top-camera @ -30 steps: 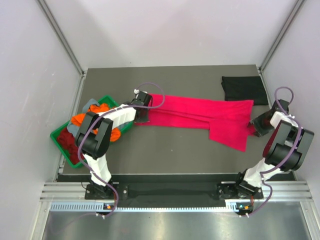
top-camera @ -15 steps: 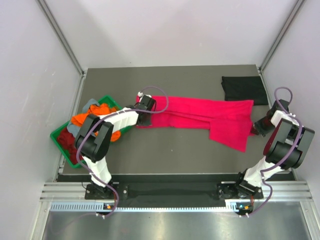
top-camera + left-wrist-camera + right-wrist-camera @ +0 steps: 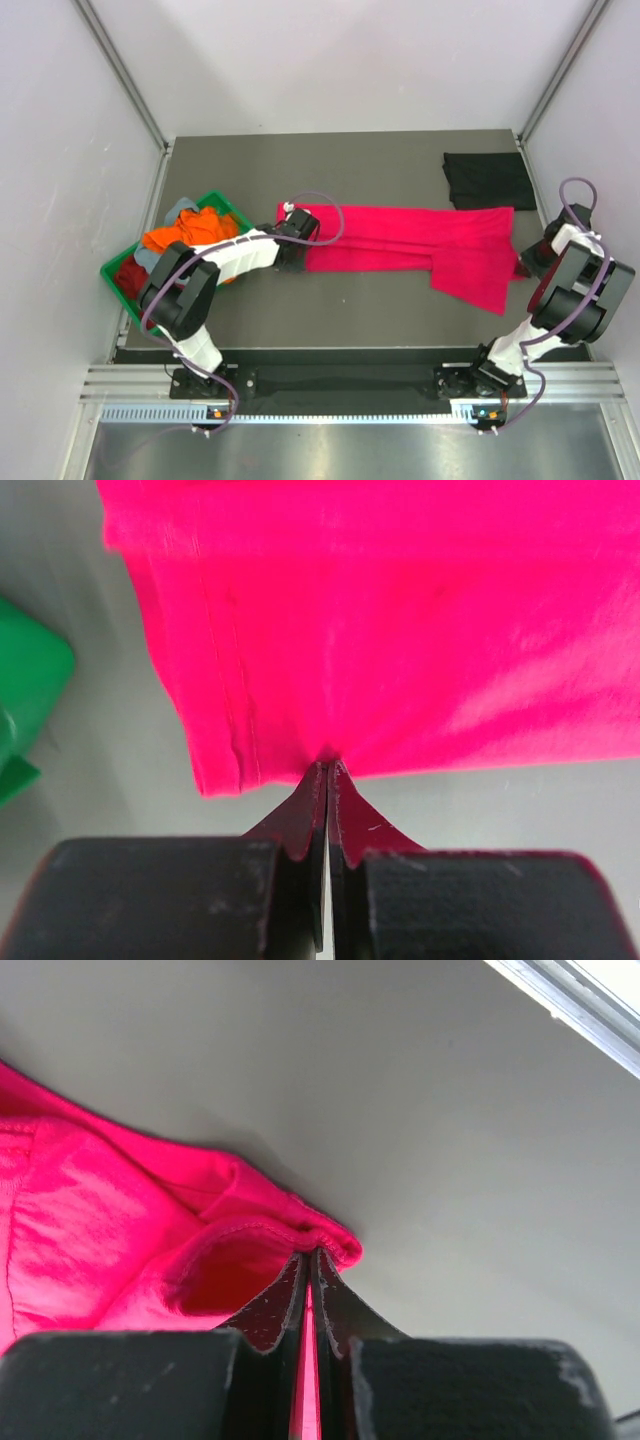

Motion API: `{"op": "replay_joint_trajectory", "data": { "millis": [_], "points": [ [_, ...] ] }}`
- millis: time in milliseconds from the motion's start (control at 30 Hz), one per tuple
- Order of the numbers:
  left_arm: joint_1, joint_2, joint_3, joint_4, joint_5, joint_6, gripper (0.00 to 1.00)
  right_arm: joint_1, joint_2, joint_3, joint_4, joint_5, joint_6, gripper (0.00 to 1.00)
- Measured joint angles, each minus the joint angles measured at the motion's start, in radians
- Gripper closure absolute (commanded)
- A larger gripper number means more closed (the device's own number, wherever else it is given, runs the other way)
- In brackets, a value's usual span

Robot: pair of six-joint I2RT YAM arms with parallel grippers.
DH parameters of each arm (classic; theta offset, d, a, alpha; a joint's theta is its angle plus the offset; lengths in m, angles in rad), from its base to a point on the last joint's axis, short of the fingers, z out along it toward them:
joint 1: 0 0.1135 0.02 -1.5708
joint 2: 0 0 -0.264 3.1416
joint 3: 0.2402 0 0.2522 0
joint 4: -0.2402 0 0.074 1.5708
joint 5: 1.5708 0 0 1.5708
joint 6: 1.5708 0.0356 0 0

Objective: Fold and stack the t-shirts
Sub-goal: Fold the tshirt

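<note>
Pink-red cloth t-shirt [image 3: 400, 240] lies stretched in a long band across the middle of the dark grey table [image 3: 350, 310], running left to right. Lengthwise creases run along it, and a wider flap spills toward you near its right end.

Your left gripper [image 3: 328, 772] has its jaws pressed together on the near edge of the shirt, close to its left corner, and the cloth puckers into the tips. Your right gripper [image 3: 310, 1257] is likewise clamped tight, pinching a bunched, stitched hem at the shirt's right end, close to the table's right edge.

You have five tees in sight and one tray, with two arms at work. One tee is the pink-red one between the claws. Three sit heaped in the green plastic tray [image 3: 112, 278] at the table's left side: a dark red tee [image 3: 128, 275] nearest you, an orange tee [image 3: 185, 232] beyond it, and a grey-blue tee [image 3: 178, 208] at the far end.

Your left forearm crosses over the tray's right side and hides part of the orange cloth, and its purple cable [image 3: 325, 205] loops above the shirt's left end. Farthest off, a folded black tee [image 3: 488, 180] rests flat by the far right corner, just beyond the pink-red shirt's right end.
</note>
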Motion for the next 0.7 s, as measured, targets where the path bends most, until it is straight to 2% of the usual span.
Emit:
{"op": "replay_joint_trajectory", "data": {
  "millis": [67,100,200,367,567,700],
  "points": [
    [-0.008,-0.016,-0.018,-0.013,0.011,-0.007,0.98,-0.001,-0.011,-0.001,-0.012,0.004,-0.004,1.00],
    [-0.012,-0.021,-0.027,-0.018,0.015,-0.011,0.90,-0.001,-0.017,-0.001,-0.018,0.006,-0.007,1.00],
    [-0.029,-0.053,-0.054,-0.037,0.037,-0.026,0.80,-0.001,-0.042,-0.003,-0.037,0.016,-0.011,1.00],
    [-0.035,-0.109,-0.062,-0.093,0.061,-0.035,0.69,-0.006,-0.093,-0.048,-0.051,0.038,-0.028,1.00],
    [-0.008,-0.211,-0.034,-0.137,0.039,-0.018,0.65,-0.031,-0.124,-0.090,-0.061,0.050,-0.039,1.00],
    [0.085,-0.229,-0.029,-0.124,0.097,0.008,0.64,-0.034,-0.163,-0.109,-0.055,0.046,-0.044,1.00]
  ]
}}
